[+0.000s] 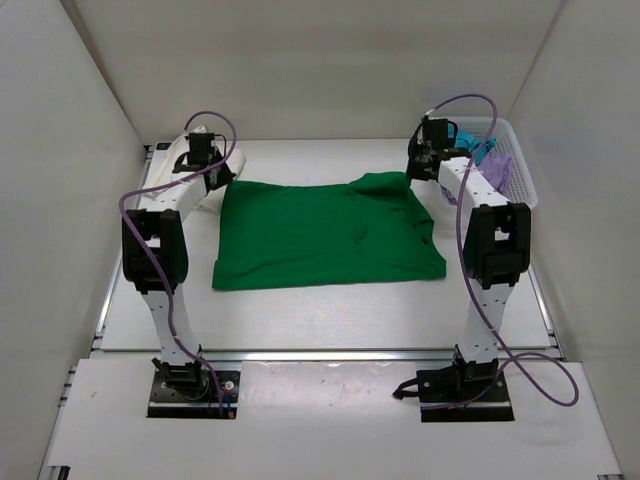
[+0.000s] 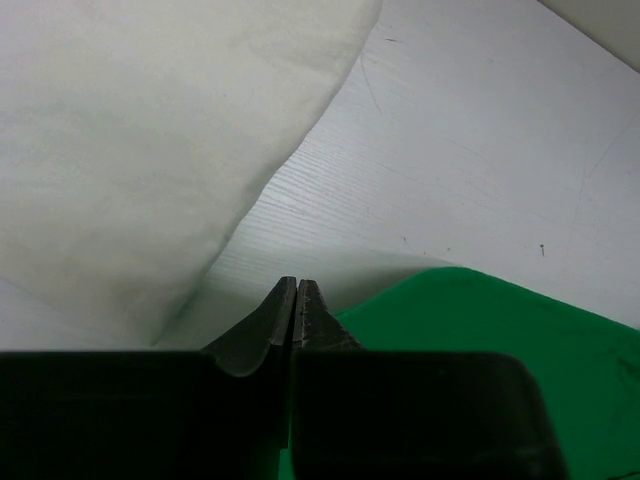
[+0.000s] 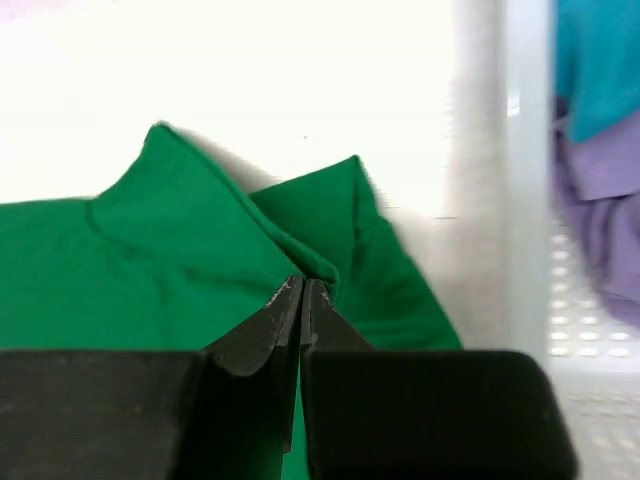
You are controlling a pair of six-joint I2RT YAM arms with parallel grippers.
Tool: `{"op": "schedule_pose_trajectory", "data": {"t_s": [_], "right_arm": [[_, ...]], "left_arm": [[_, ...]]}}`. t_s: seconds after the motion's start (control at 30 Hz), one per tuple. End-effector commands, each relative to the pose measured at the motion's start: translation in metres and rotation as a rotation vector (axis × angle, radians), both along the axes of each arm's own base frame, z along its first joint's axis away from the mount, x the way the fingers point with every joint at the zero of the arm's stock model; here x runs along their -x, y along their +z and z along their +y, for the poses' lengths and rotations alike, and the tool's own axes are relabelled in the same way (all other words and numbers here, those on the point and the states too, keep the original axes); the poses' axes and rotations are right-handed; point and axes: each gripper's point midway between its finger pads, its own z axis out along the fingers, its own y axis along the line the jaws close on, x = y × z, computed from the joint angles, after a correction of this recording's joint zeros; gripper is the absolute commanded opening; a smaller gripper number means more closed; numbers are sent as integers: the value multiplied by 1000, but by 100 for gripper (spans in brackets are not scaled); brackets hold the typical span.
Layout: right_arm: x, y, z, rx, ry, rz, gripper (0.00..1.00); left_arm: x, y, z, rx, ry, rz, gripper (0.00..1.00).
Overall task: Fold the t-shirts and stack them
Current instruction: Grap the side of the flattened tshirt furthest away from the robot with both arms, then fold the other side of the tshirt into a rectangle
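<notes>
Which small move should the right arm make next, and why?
Probably lift the pinched cloth slightly and carry it inward. The right gripper seems shut on a raised fold at the far right corner of the green t-shirt, while the left gripper holds up the far left corner.

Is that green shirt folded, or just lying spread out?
Mostly spread out: the green shirt stretches across the table; only its far right corner is bunched into folds at the right gripper.

A robot lab booth: white panels (image 1: 300, 60) enclose a table (image 1: 320, 315) with bolted arms (image 1: 160, 250).
</notes>
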Motion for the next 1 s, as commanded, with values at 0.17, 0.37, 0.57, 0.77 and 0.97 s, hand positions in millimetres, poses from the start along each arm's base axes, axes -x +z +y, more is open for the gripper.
{"op": "schedule_pose_trajectory", "data": {"t_s": [0.17, 0.37, 0.57, 0.77, 0.97], "right_arm": [[44, 25, -24, 54, -40, -25, 0], [86, 21, -28, 2, -68, -33, 0], [110, 15, -35, 24, -112, -20, 0], [137, 21, -43, 28, -159, -29, 0], [172, 13, -40, 23, -177, -13, 0]], "left_arm": [[11, 37, 19, 10, 27, -66, 0], [25, 47, 18, 16, 25, -78, 0], [51, 48, 19, 36, 27, -78, 0], [77, 44, 37, 44, 60, -78, 0], [95, 26, 34, 56, 56, -38, 0]]}}
